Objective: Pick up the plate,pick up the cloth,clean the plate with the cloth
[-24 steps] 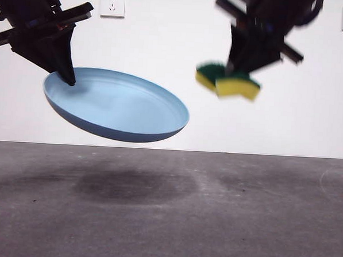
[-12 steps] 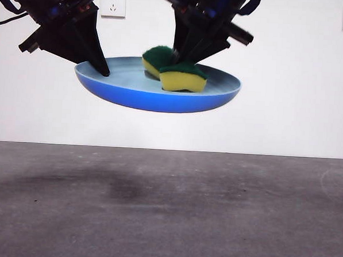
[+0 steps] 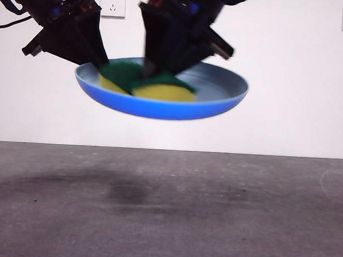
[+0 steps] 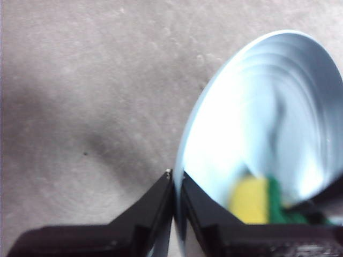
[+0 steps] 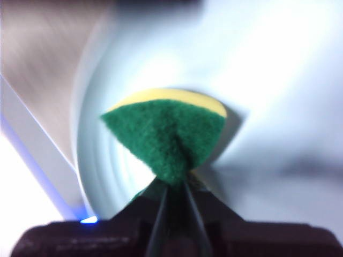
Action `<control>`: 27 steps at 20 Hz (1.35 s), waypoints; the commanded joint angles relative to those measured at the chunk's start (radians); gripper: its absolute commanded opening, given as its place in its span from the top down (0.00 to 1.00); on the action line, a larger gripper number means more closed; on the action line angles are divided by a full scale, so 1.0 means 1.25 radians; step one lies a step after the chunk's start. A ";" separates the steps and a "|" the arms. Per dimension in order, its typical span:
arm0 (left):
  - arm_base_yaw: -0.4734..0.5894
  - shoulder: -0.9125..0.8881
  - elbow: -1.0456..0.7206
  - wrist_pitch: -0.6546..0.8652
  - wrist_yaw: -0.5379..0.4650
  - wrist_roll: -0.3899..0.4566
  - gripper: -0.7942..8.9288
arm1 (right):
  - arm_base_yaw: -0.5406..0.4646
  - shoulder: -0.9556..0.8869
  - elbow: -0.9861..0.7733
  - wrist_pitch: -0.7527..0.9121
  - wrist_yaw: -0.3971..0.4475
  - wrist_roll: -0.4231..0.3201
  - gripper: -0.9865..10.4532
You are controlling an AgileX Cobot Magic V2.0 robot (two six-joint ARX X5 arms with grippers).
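Note:
The light-blue plate [image 3: 161, 105] hangs in the air above the table, nearly level. My left gripper [image 3: 100, 61] is shut on its left rim; the left wrist view shows the jaws pinching the rim [image 4: 176, 182] with the plate [image 4: 257, 123] beyond. My right gripper [image 3: 163, 70] comes down from above, shut on the cloth [image 3: 156, 87], a yellow sponge with a green layer, folded and pressed onto the plate's inside. In the right wrist view the cloth [image 5: 169, 136] sits on the plate [image 5: 268, 80], green face towards the camera.
The grey table top [image 3: 167, 209] lies below, with the plate's faint shadow [image 3: 128, 189] on it. A white wall with two sockets [image 3: 112, 3] stands behind.
The plate has moved right and levelled out. My right gripper has brought the cloth down and left onto the plate, then slid it further left across the inside.

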 commanded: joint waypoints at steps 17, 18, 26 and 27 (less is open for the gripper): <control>-0.003 -0.001 -0.004 -0.019 -0.002 0.002 0.93 | -0.038 0.012 -0.005 0.292 0.183 0.004 0.93; -0.003 -0.001 -0.004 -0.019 -0.003 0.002 0.93 | -0.038 0.012 -0.005 0.307 0.127 0.013 0.93; -0.003 -0.001 -0.004 0.007 -0.016 0.002 0.93 | 0.011 0.012 -0.005 0.193 -0.121 0.034 0.93; -0.003 -0.001 -0.004 0.011 -0.031 0.002 0.93 | 0.013 0.012 -0.005 0.141 -0.120 0.024 0.93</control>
